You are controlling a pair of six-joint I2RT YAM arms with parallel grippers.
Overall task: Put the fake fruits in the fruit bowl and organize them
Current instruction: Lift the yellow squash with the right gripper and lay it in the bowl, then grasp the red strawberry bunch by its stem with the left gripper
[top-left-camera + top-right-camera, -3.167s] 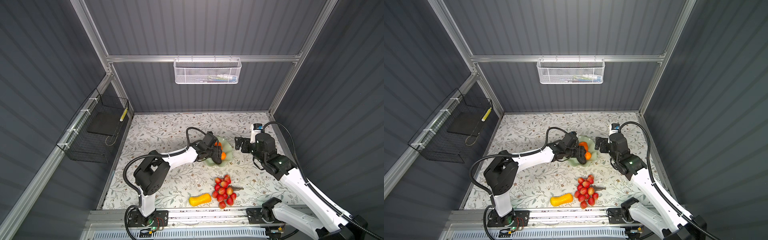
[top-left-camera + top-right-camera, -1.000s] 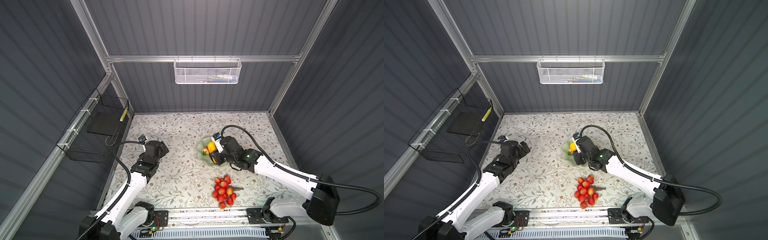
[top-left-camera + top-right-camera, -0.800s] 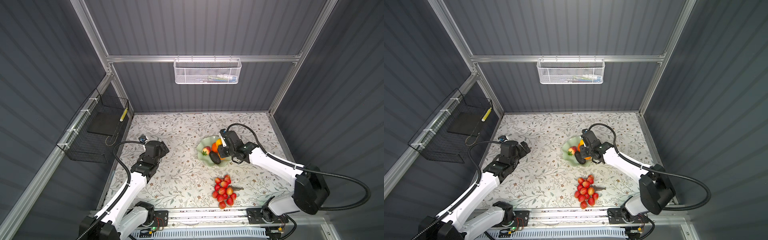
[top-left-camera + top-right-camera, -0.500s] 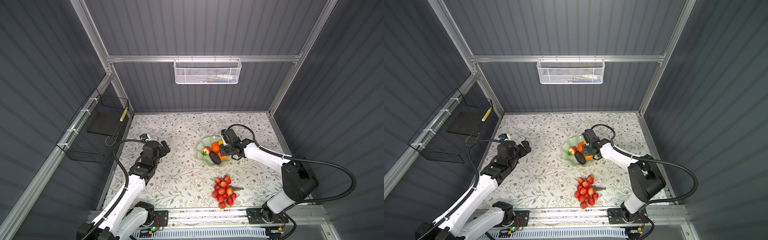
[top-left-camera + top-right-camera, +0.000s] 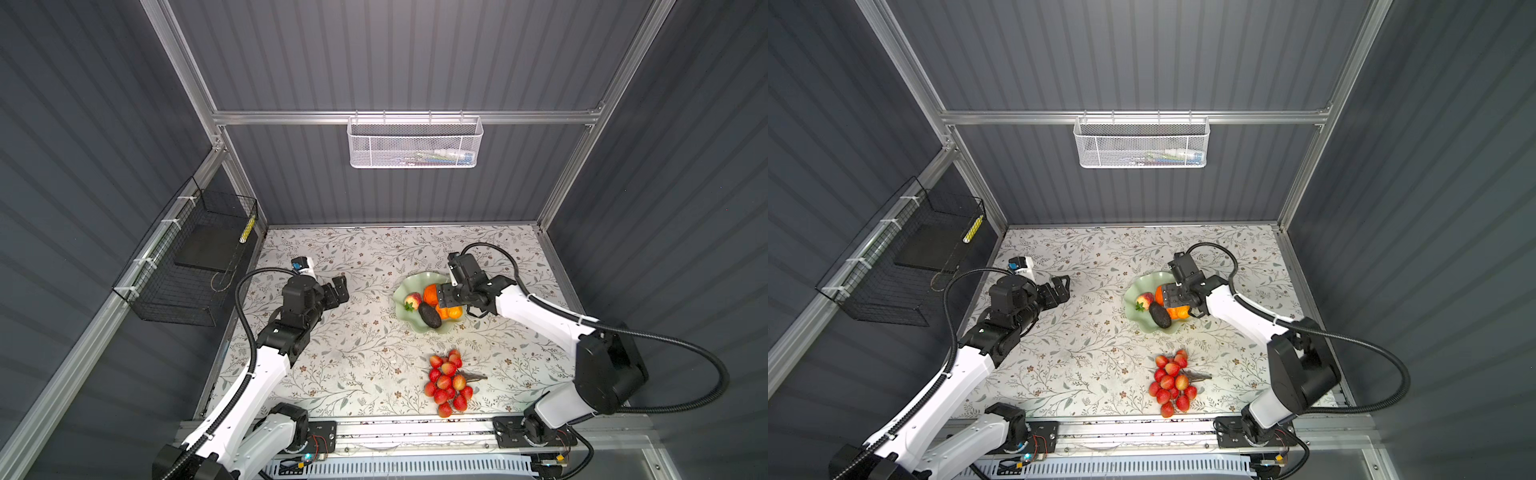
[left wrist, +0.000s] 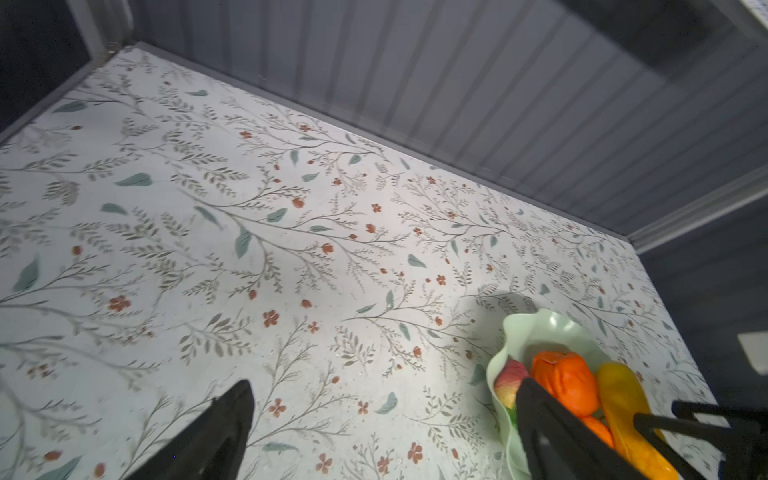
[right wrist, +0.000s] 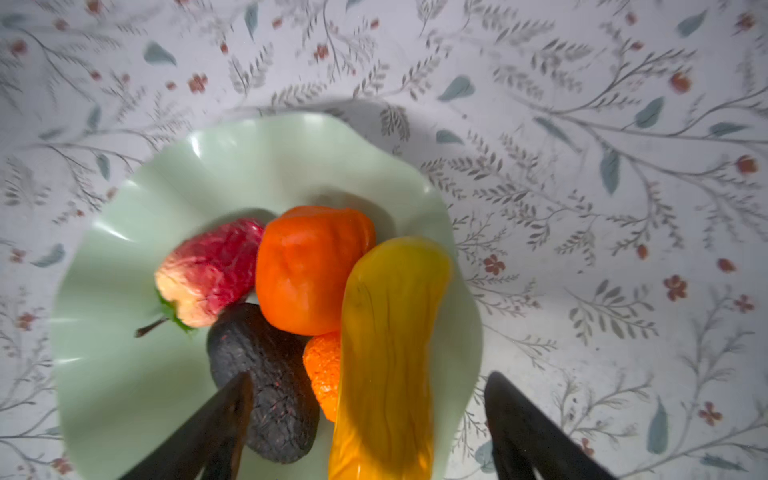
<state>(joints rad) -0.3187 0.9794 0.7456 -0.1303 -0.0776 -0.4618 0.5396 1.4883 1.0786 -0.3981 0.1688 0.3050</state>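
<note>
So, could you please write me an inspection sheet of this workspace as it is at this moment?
Surface: floral table, no spills seen.
Job's things: fruit bowl holds strawberry, larger orange, smaller orange, avocado and gourd, which lies partly over the smaller orange; berry bunch lies on the table, outside the bowl.
Clutter: nothing seen.
Hands: right hand open over the bowl, fingers either side of the gourd, not touching it; left hand open, empty, over bare table.
Cables: black cables loop from both arms, clear of the fruit.
Surroundings: white mesh basket on back rail; black wire basket on left wall.
</note>
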